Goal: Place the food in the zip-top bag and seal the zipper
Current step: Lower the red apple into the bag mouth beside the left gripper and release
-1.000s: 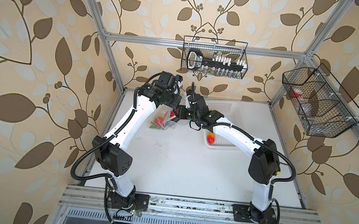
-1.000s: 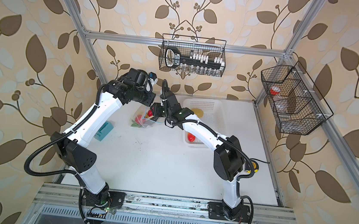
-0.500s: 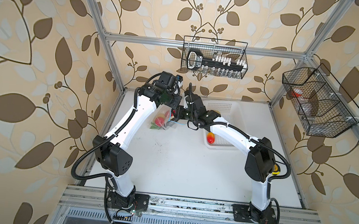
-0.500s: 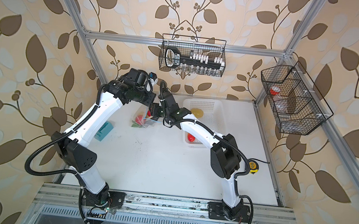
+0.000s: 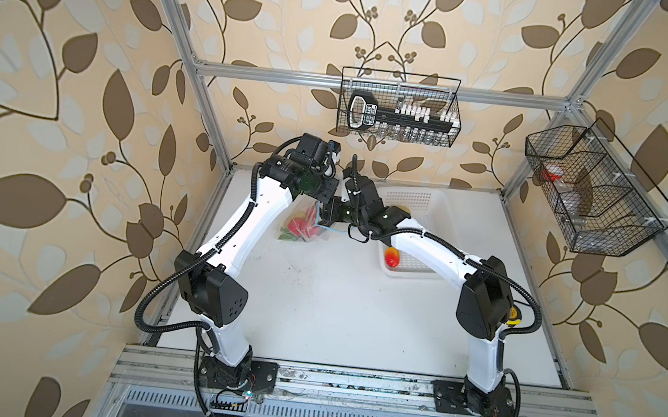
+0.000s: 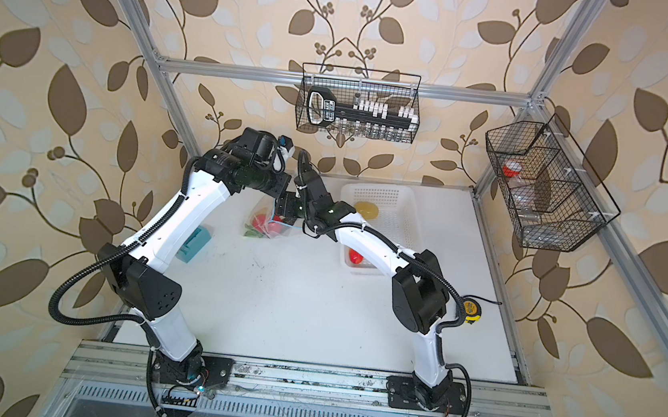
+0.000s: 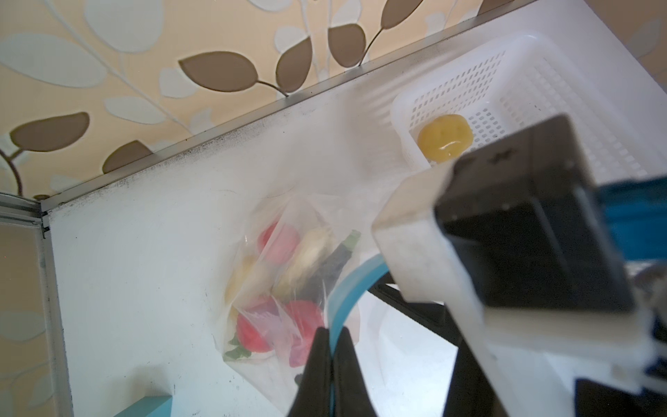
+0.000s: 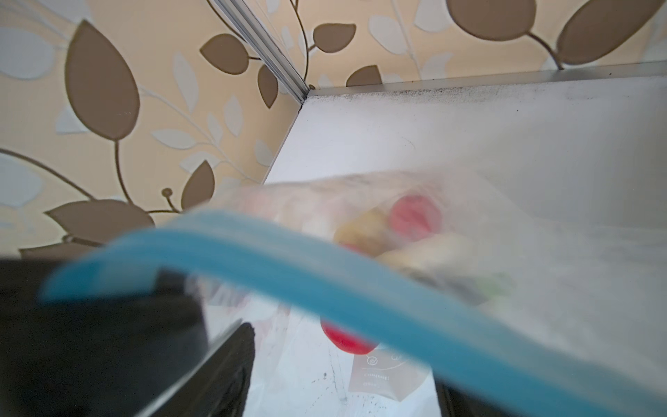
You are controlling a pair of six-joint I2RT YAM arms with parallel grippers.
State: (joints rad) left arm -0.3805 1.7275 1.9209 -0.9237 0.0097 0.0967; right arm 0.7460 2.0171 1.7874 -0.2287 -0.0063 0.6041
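Some food (image 7: 252, 334) is in the zip-top bag (image 7: 274, 224); potato (image 7: 444, 137) and mango (image 5: 392, 257) remain in the basket (image 5: 421, 197). The left tool (image 7: 330, 335) clamps the unsealed zipper (image 7: 355, 278); the right tool (image 8: 346, 361) is released.

Both top views hang high above me, looking steeply down on the whole table (image 5: 336, 301), nearly the same picture, basket (image 5: 428, 208) upper right of centre. My wrist cameras sit very close, both facing the bag (image 7: 285, 252); the left one also shares the basket
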